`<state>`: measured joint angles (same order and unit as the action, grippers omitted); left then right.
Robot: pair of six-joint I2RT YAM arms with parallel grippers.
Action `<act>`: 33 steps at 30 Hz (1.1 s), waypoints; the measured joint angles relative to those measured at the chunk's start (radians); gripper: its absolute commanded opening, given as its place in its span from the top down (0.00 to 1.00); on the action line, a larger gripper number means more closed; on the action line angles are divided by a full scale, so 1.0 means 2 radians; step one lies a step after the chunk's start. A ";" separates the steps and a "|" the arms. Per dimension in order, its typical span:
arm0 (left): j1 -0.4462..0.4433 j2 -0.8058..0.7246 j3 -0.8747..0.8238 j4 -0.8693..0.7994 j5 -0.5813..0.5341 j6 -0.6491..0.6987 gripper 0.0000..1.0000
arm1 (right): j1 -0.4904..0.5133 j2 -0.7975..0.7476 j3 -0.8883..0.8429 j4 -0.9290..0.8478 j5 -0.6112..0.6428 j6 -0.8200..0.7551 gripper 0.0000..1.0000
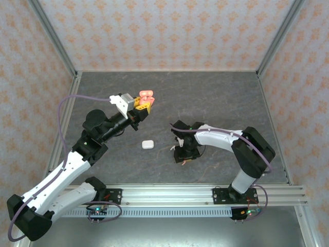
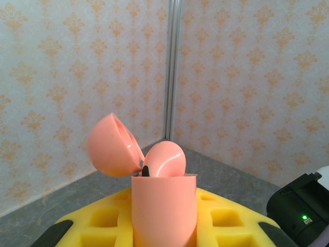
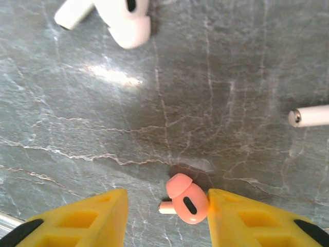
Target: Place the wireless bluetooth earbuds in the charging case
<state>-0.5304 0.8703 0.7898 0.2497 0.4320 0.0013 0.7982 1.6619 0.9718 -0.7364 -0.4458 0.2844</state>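
A coral-pink charging case (image 2: 163, 208) stands upright between the yellow fingers (image 2: 100, 224) of my left gripper (image 2: 164, 229), which is shut on it. Its lid (image 2: 110, 146) is flipped back and one pink earbud (image 2: 165, 159) sits in it. In the top view this case (image 1: 146, 96) is held up left of centre. A second pink earbud (image 3: 187, 203) lies on the table between the fingers of my right gripper (image 3: 167, 208). The right finger (image 3: 247, 216) touches it and the left finger (image 3: 92, 216) stands apart, so the jaws are open. My right gripper (image 1: 185, 154) points down at the table.
A white earbud (image 3: 126, 20) lies at the top of the right wrist view, and a white stem (image 3: 310, 116) shows at its right edge. A closed white case (image 1: 148, 144) rests on the grey table (image 1: 216, 98) between the arms. Patterned walls enclose the table.
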 measured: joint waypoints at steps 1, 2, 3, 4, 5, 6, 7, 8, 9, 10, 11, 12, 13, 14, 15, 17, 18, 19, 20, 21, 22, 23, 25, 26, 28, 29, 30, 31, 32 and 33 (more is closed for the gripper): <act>0.000 0.000 0.000 0.000 0.000 0.000 1.00 | 0.000 0.000 0.002 0.000 0.000 0.000 0.56; 0.000 0.000 0.000 0.000 0.000 0.000 1.00 | 0.000 0.001 0.005 0.000 0.000 -0.001 0.56; 0.000 0.000 0.000 0.000 0.000 0.000 1.00 | 0.001 0.002 0.008 0.000 0.001 -0.002 0.57; 0.000 0.000 0.000 0.000 0.000 0.000 1.00 | 0.001 0.004 0.010 0.000 0.002 -0.004 0.57; 0.000 0.000 0.000 0.000 0.000 0.000 1.00 | 0.002 0.007 0.013 0.000 0.002 -0.004 0.57; 0.000 0.000 0.000 0.000 0.000 0.000 1.00 | 0.003 0.009 0.014 0.000 0.002 -0.006 0.57; 0.000 0.000 0.000 0.000 0.000 0.000 1.00 | 0.004 0.011 0.015 0.000 0.004 -0.007 0.57; 0.000 0.000 0.000 0.000 0.000 0.000 1.00 | 0.006 0.013 0.016 0.000 0.005 -0.008 0.59; 0.000 0.000 0.000 0.000 0.000 0.000 1.00 | 0.007 0.015 0.017 0.000 0.006 -0.010 0.59; 0.000 0.000 0.000 0.000 0.000 0.000 1.00 | 0.007 0.016 0.017 -0.001 0.006 -0.010 0.59; 0.000 0.000 0.000 0.000 -0.001 0.000 1.00 | 0.008 0.017 0.018 -0.001 0.008 -0.011 0.59; 0.000 0.000 0.000 0.000 -0.001 0.000 1.00 | 0.008 0.018 0.019 0.000 0.008 -0.012 0.60; 0.000 0.000 0.000 0.000 -0.002 0.000 1.00 | 0.008 0.020 0.019 -0.001 0.010 -0.012 0.61; 0.000 0.000 0.000 -0.001 -0.002 0.000 1.00 | 0.008 0.022 0.020 0.000 0.010 -0.012 0.62; 0.000 0.000 0.000 -0.001 -0.002 0.000 1.00 | 0.009 0.024 0.021 -0.001 0.012 -0.013 0.65; 0.000 0.000 0.000 -0.002 -0.002 0.000 1.00 | 0.010 0.030 0.022 -0.001 0.015 -0.014 0.68; 0.000 0.000 0.000 -0.003 -0.002 0.000 1.00 | 0.010 0.032 0.022 -0.002 0.017 -0.015 0.68; 0.000 0.000 0.000 -0.004 -0.002 0.000 1.00 | 0.010 0.033 0.024 -0.004 0.018 -0.017 0.71; 0.000 0.000 0.000 -0.006 -0.002 0.000 1.00 | 0.010 0.033 0.024 -0.005 0.019 -0.018 0.73; 0.000 0.000 0.000 -0.007 -0.002 0.000 1.00 | 0.010 0.033 0.025 -0.006 0.019 -0.019 0.75; 0.000 0.000 0.000 -0.009 -0.002 0.000 1.00 | 0.010 0.033 0.025 -0.006 0.022 -0.019 0.76; 0.000 0.000 0.000 -0.010 -0.002 0.000 1.00 | 0.010 0.033 0.025 -0.008 0.024 -0.021 0.76; 0.000 0.000 0.000 -0.011 -0.003 0.000 1.00 | 0.010 0.033 0.025 -0.009 0.027 -0.022 0.76; 0.000 0.000 0.000 -0.011 -0.003 0.000 1.00 | 0.010 0.033 0.025 -0.009 0.028 -0.023 0.75; 0.000 0.000 0.000 -0.011 -0.003 0.000 1.00 | 0.010 0.033 0.025 -0.011 0.029 -0.026 0.72; 0.000 0.000 0.000 -0.011 -0.003 0.000 1.00 | 0.010 0.033 0.026 -0.014 0.030 -0.027 0.71; 0.000 0.000 0.000 -0.011 -0.004 0.000 1.00 | 0.010 0.033 0.027 -0.017 0.033 -0.027 0.69; 0.000 0.000 0.000 -0.011 -0.003 0.000 1.00 | 0.010 0.033 0.027 -0.019 0.036 -0.027 0.67; 0.000 0.000 0.000 -0.011 -0.004 0.000 1.00 | 0.010 0.033 0.028 -0.020 0.040 -0.028 0.63; 0.000 0.000 0.000 -0.011 -0.003 0.000 1.00 | 0.010 0.033 0.028 -0.022 0.042 -0.029 0.59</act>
<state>-0.5304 0.8703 0.7898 0.2276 0.4252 0.0021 0.8177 1.7271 1.0271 -0.7799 -0.3614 0.2256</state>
